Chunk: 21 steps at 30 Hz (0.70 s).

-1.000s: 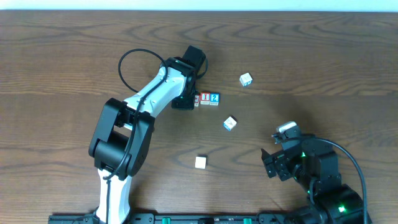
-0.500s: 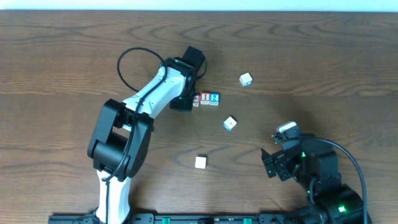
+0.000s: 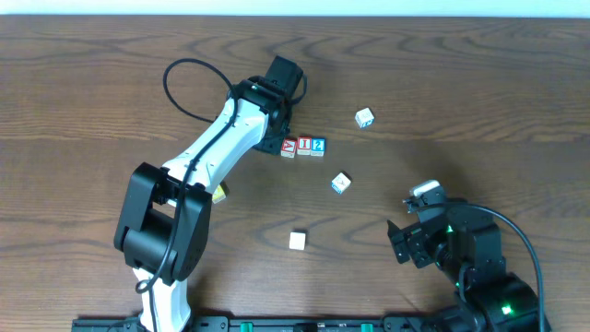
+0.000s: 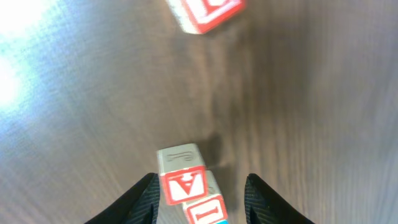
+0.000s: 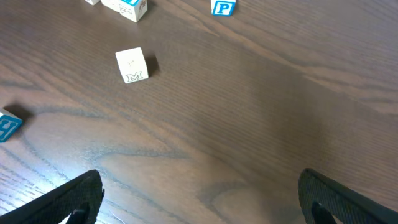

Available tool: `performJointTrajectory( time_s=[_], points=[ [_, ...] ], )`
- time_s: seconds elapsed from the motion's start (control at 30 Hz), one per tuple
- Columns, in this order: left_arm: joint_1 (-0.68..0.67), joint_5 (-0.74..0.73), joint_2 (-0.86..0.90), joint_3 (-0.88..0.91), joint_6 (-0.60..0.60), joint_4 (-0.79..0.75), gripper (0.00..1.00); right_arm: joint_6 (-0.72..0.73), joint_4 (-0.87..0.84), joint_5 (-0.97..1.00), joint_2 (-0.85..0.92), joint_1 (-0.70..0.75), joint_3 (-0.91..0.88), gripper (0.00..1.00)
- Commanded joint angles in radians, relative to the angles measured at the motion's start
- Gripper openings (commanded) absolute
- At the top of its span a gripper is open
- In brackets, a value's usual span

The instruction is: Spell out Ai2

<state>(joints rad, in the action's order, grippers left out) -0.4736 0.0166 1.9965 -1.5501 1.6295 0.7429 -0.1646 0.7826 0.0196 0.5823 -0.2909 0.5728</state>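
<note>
Three cubes lie in a row on the table: the red-framed A [image 3: 289,147], the red-framed I [image 3: 304,146] and the blue-framed 2 [image 3: 318,146], side by side. My left gripper [image 3: 278,139] stands open at the row's left end. In the left wrist view the A cube [image 4: 185,185] sits between its fingers [image 4: 142,200], close to the left one and clear of the right one. The I cube [image 4: 207,213] is behind it, and only a blue sliver of the 2 shows. My right gripper [image 3: 399,242] is open and empty at the lower right, far from the row.
Two loose blue-marked cubes lie at the right of the row, and a white one [image 3: 297,241] in front of it. A yellow cube [image 3: 219,193] peeks out beside the left arm. Another red-framed cube [image 4: 205,12] lies beyond the A. The right wrist view shows a white M cube [image 5: 132,65] and a blue P cube [image 5: 223,7].
My left gripper has opened and let go of the A cube, drawing back up. The A cube now shows at the row's left end. The right arm has not moved.
</note>
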Motion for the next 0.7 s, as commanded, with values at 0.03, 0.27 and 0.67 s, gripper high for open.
performJointTrajectory(
  time_s=[0.03, 0.27, 0.67],
  points=[
    [-0.013, 0.046, -0.005, -0.016, -0.140, -0.029, 0.46, 0.006, -0.001, 0.006, -0.002, 0.009, -0.001, 0.99],
    [-0.021, 0.008, 0.035, -0.016, -0.160, -0.029, 0.40, 0.006, -0.001, 0.006, -0.002, 0.009, -0.001, 0.99],
    [-0.049, -0.031, 0.035, -0.016, -0.160, -0.030, 0.42, 0.006, -0.001, 0.006, -0.002, 0.009, -0.001, 0.99]
  ],
)
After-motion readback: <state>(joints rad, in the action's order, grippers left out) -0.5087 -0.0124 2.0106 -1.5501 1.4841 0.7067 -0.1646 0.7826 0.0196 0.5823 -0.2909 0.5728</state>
